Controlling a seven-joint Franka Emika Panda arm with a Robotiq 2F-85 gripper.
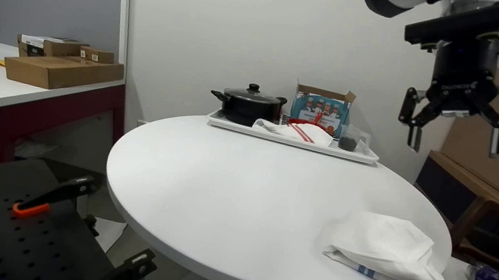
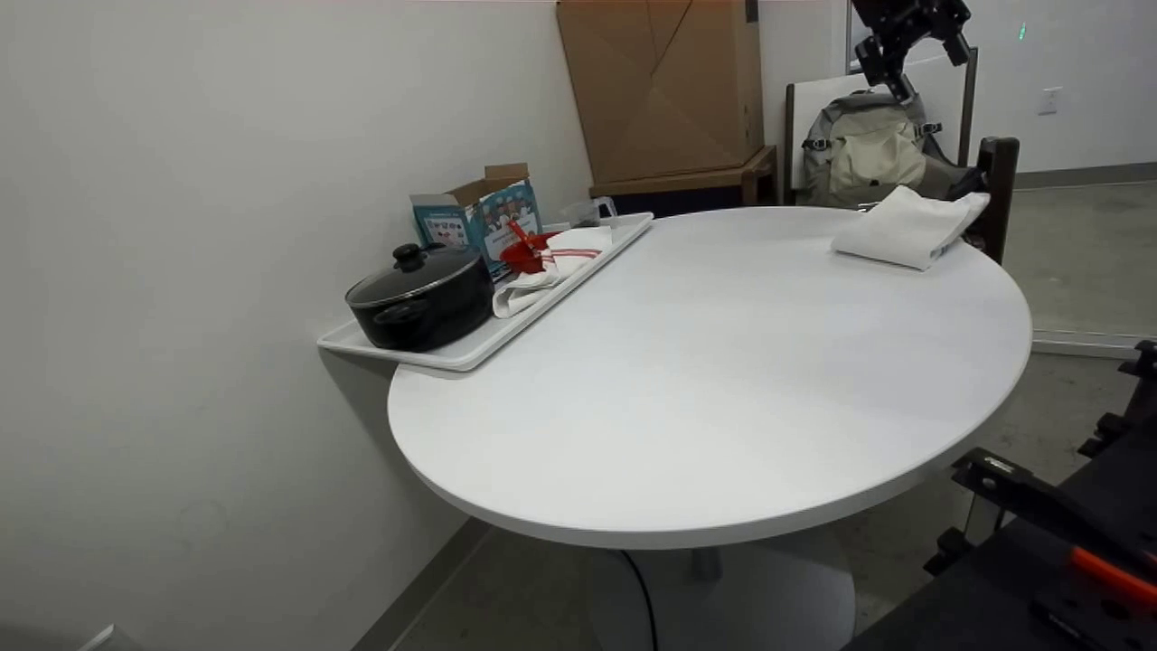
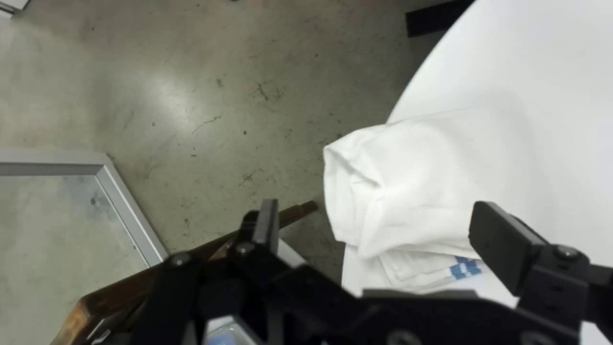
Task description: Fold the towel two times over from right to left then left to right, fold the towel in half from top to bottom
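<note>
The pincer (image 1: 455, 141) is found aloft, jaws standing wide apart. Below it and well clear, the towel (image 1: 383, 248) lies folded and creased on the table (image 1: 220, 196), one end overhanging the edge. Well apart from the pincer, a white tray (image 1: 275, 137) carries a lidded black pot (image 1: 249, 108).

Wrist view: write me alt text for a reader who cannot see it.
A folded, rumpled white towel, marked with blue near its lower edge, lies on a white table, one end jutting past the rim over a grayish floor. The open claw, holding nothing, spans the bottom; a brown wooden frame crosses the lower left.
</note>
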